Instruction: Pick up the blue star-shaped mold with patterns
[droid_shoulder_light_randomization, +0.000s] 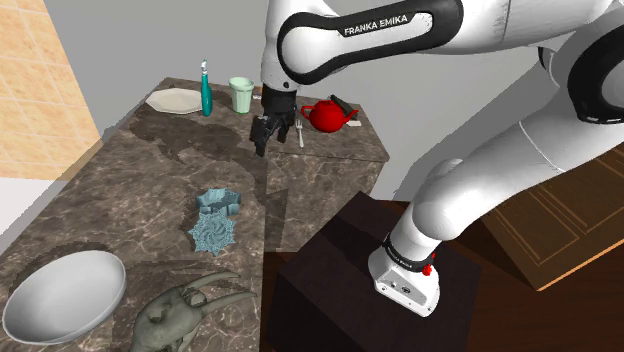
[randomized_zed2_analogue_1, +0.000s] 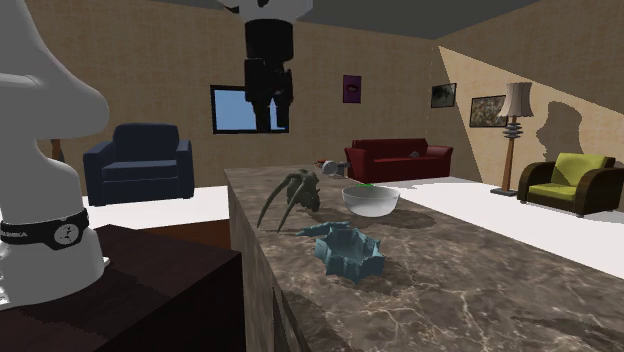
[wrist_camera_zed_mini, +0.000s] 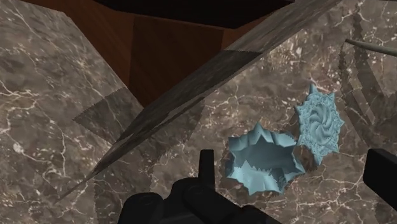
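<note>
Dark marble surface (droid_shoulder_light_randomization: 100, 200). The patterned blue star mold (wrist_camera_zed_mini: 320, 124) lay just beside the hollow blue star (wrist_camera_zed_mini: 264, 160). You judged it light, rigid and low: pinch opposite edges. End effector (droid_shoulder_light_randomization: 265, 145) stood wide, empty.

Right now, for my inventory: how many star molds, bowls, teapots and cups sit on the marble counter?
Star molds: 2, hollow blue star-shaped mold and patterned blue star-shaped mold
Bowls: 1, pale grey bowl
Teapots: 1, red teapot
Cups: 1, pale green cup
Total: 5
</note>
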